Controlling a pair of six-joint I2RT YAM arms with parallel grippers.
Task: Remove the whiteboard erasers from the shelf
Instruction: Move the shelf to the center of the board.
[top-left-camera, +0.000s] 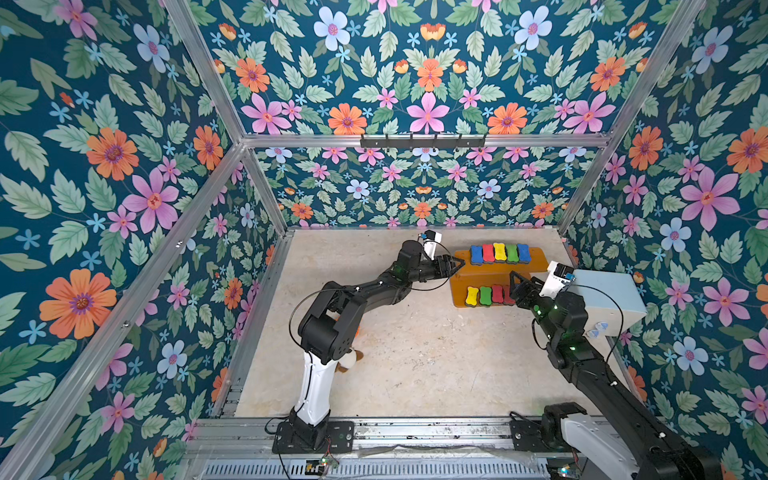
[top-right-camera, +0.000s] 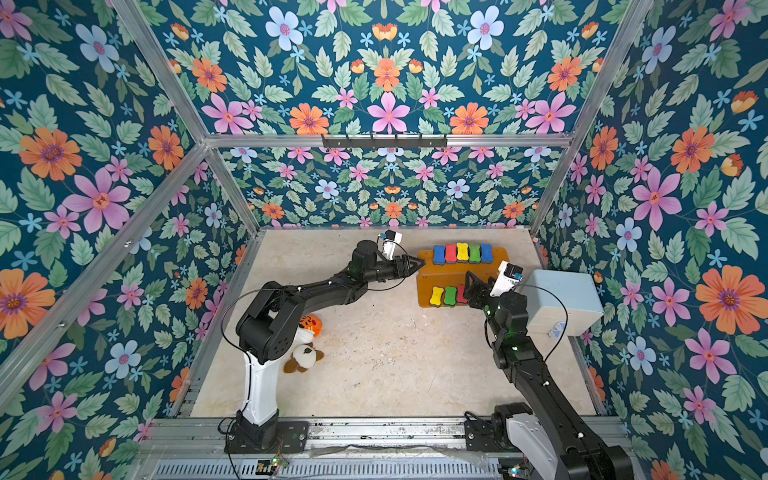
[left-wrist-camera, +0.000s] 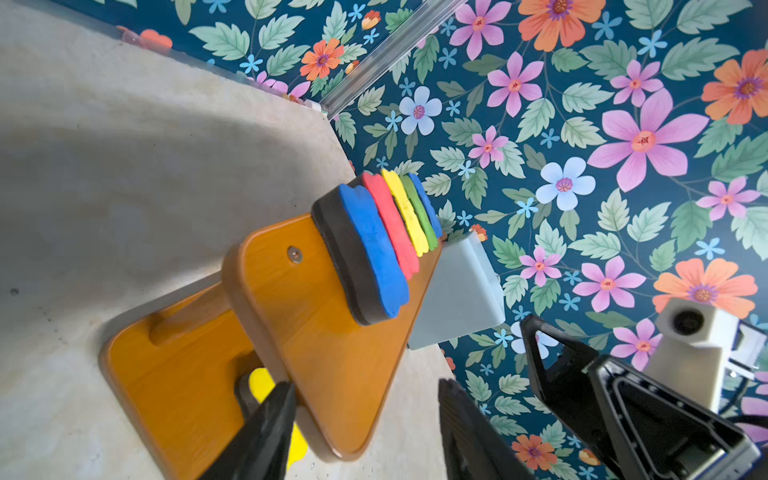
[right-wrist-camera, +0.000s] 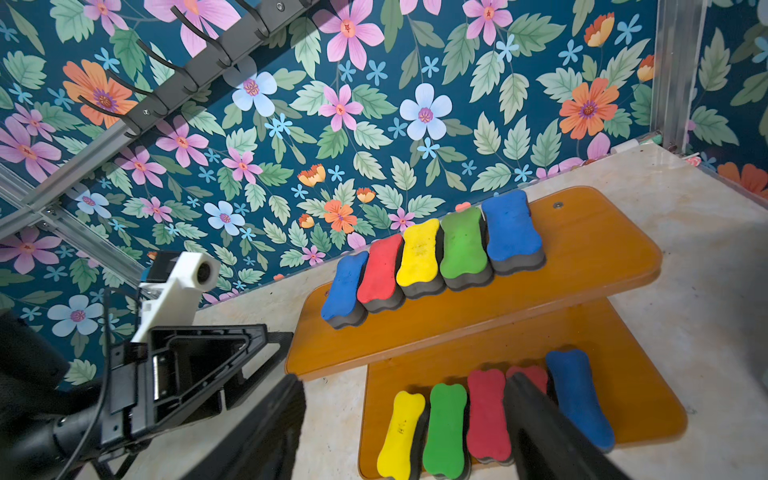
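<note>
Orange-brown glossy two-tier stepped shelf (top-left-camera: 458, 291) at table's two o'clock, ten bone-shaped foam whiteboard erasers (right-wrist-camera: 419, 253) rowed on both tiers, left gripper (top-left-camera: 459, 263) spread at upper tier's nine o'clock edge, right gripper (right-wrist-camera: 404, 378) spread over lower row

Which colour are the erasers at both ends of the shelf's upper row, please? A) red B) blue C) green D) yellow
B: on the upper tier of the shelf, the row of five whiteboard erasers starts with one blue eraser and ends with another blue eraser.
</note>
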